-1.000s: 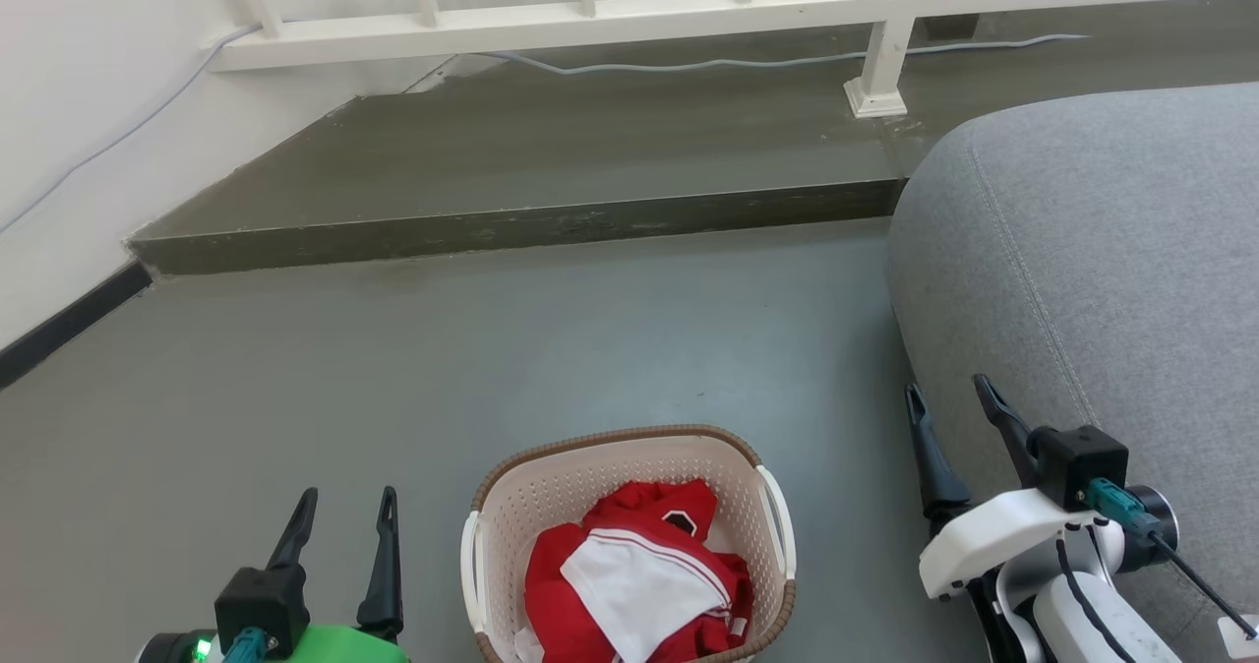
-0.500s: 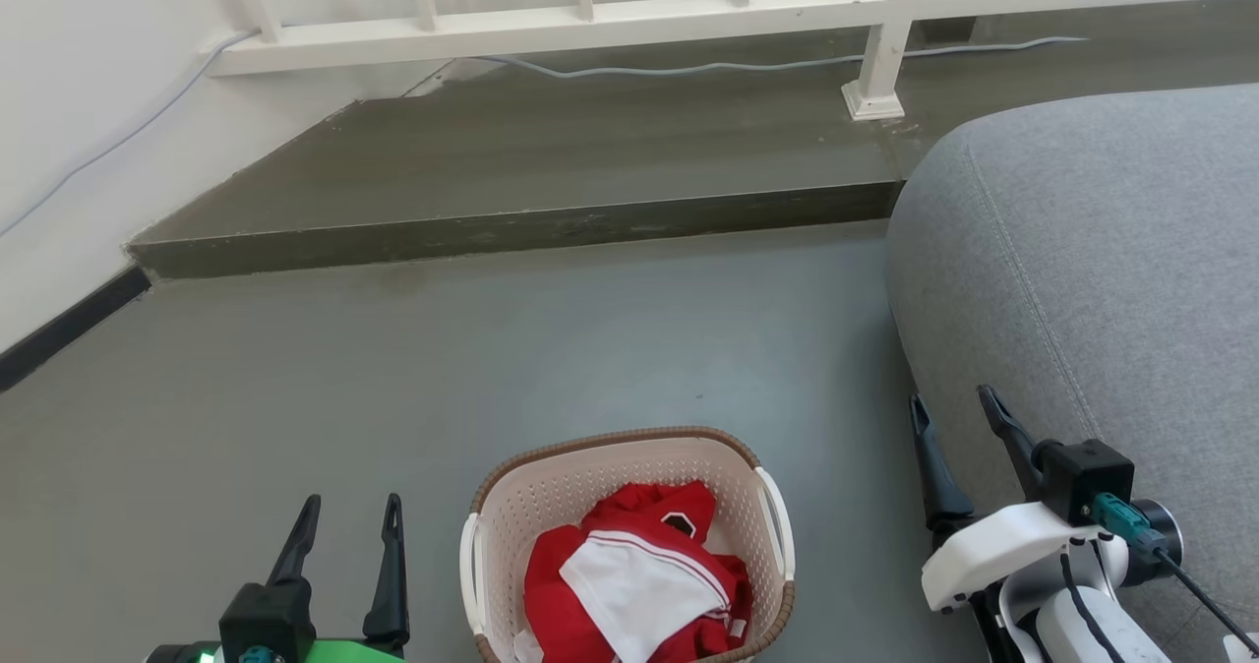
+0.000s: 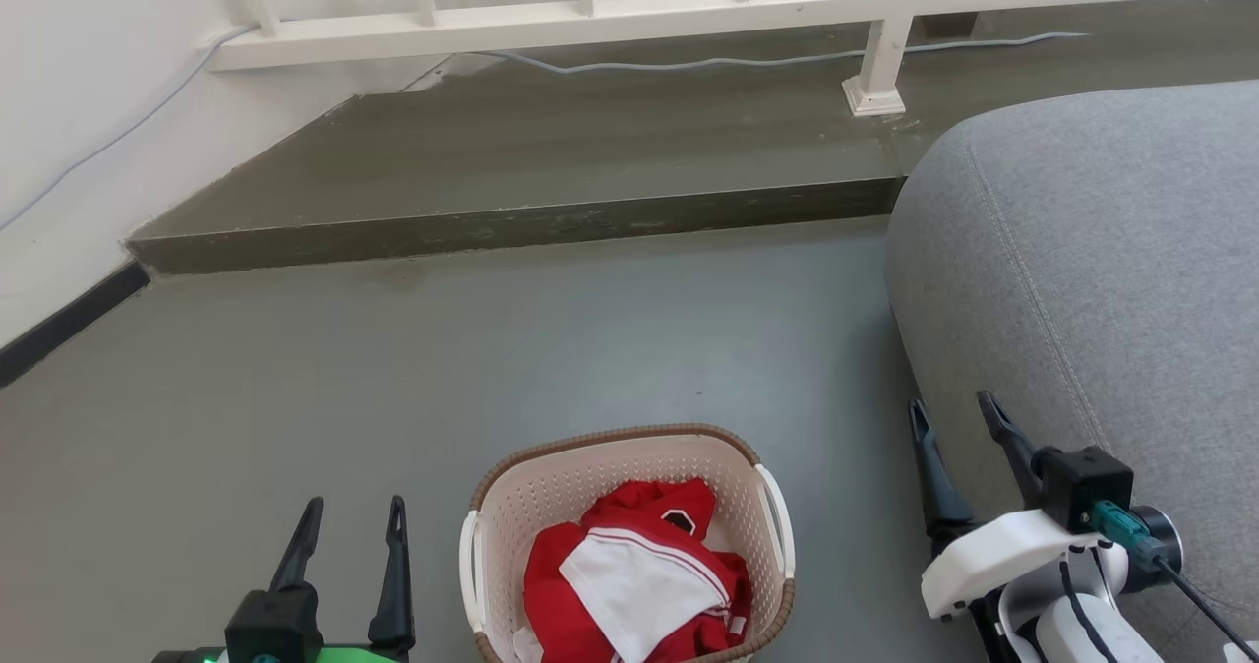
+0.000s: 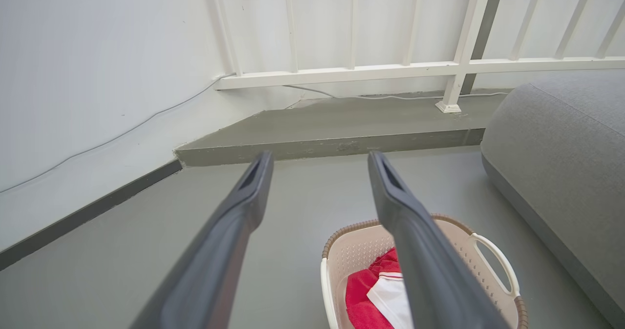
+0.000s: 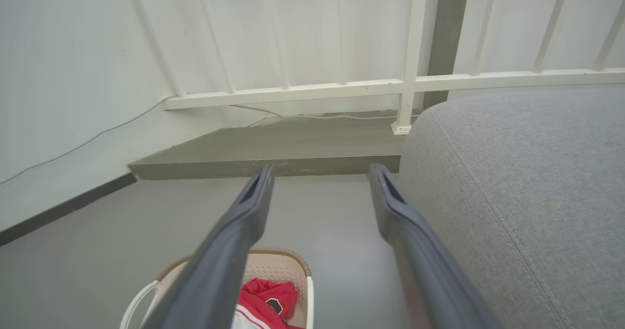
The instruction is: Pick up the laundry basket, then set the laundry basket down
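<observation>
Step in hand: drawing back after the set-down; nothing gripped now.

Cream perforated plastic laundry basket with brown woven-look rim (image 3: 610,435) stands on the grey concrete floor (image 3: 590,329). It is well apart from the raised step along the floor's far edge and nearer the grey fabric sofa (image 3: 1082,250) than the wall side.

Left gripper (image 3: 355,502): fingers spread, empty, just left of the basket. Right gripper (image 3: 950,402): fingers spread, empty, to the basket's right, close by the sofa.

Contents: one crumpled red-and-white garment (image 3: 629,574), piled toward the near end. The far inner wall is bare.

Judgement on doing such a lift well: bring both grippers down and inward together, each to its own white side handle, left (image 3: 468,565) and right (image 3: 777,515). Close on both at matching height before raising, so the basket stays level. The right arm has little room beside the sofa, so keep that approach from above. The load is light, soft and off-centre, so expect some tilt toward the near end.
</observation>
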{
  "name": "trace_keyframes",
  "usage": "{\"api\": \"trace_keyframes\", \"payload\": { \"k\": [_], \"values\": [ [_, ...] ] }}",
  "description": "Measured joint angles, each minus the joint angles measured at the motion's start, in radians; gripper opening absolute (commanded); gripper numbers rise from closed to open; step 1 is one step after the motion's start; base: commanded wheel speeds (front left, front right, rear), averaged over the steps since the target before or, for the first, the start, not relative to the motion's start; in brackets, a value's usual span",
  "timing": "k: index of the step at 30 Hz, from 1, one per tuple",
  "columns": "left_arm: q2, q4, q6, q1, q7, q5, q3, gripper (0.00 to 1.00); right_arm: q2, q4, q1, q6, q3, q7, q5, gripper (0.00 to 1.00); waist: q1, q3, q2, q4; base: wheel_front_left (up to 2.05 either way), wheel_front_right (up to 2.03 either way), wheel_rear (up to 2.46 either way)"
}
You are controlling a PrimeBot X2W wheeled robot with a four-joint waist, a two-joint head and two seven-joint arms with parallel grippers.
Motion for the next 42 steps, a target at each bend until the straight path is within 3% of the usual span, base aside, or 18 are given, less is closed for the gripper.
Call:
{"api": "trace_keyframes", "payload": {
  "k": [1,11,42],
  "values": [
    [-0.001,-0.001,0.0,0.002,0.003,0.003,0.0,0.0,0.0,0.0,0.002,0.0,-0.001,0.0,0.0,0.0,0.0,0.0,0.0,0.0,0.0,0.0,0.0],
    [-0.01,0.035,-0.008,0.015,0.004,-0.025,-0.017,0.0,0.018,0.038,0.043,0.01,0.003,0.002,0.032,0.0,0.0001,0.001,0.0,0.003,0.0,0.0,0.0],
    [-0.023,0.038,-0.054,0.003,0.07,-0.506,0.059,0.0,0.035,0.01,0.041,0.068,-0.119,0.097,0.473,0.0,0.0001,0.0,0.0,0.025,0.0,0.0,0.0]
  ]
}}
